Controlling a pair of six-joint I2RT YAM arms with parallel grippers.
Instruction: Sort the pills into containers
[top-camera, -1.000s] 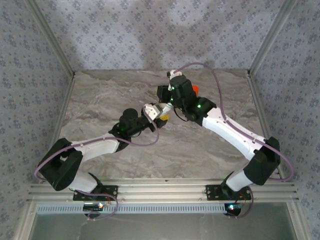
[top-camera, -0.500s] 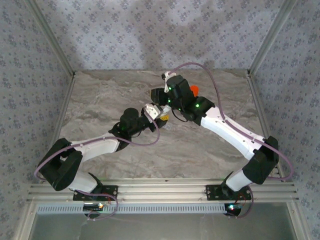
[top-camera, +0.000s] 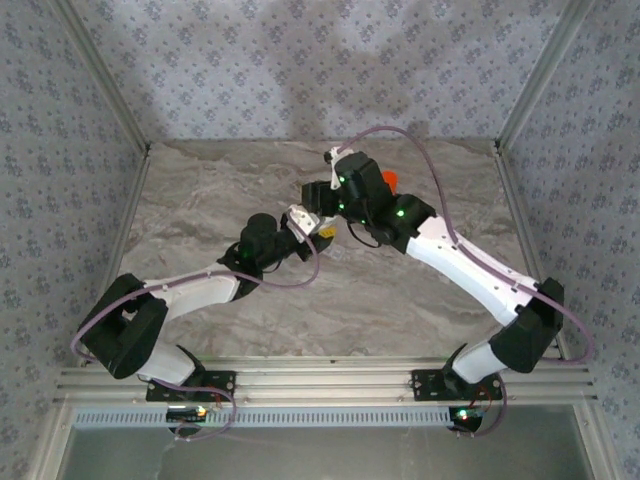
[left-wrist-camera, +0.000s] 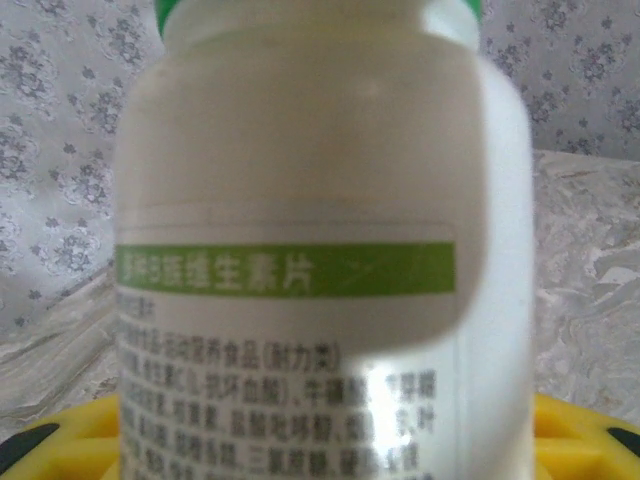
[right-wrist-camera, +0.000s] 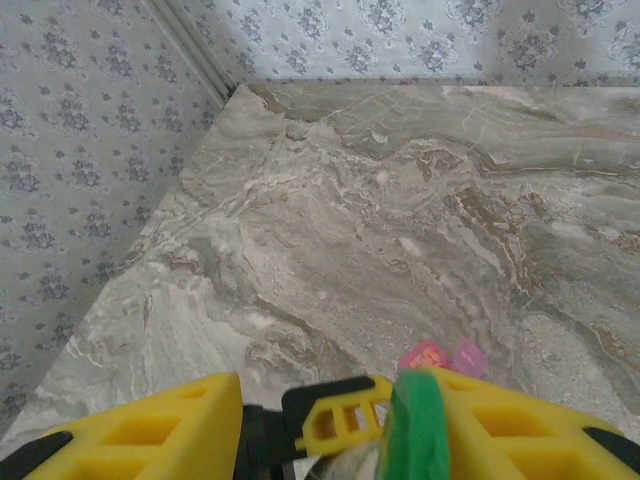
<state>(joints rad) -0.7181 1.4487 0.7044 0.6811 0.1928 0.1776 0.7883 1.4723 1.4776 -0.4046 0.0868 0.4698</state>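
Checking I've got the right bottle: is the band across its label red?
No, the white bottle carries a green band across its label.

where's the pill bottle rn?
Top view: the bottle is held in the left gripper's jaws near the middle of the table, with the right gripper right at its green cap.

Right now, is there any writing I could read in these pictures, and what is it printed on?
"维生素片": white characters on the green band around the white bottle, seen by the left wrist camera; the characters before them are too blurred to read.
Small black print below the band: several lines of Chinese, too blurred to read.
Pink pill box on the table: any marking is too small to read.
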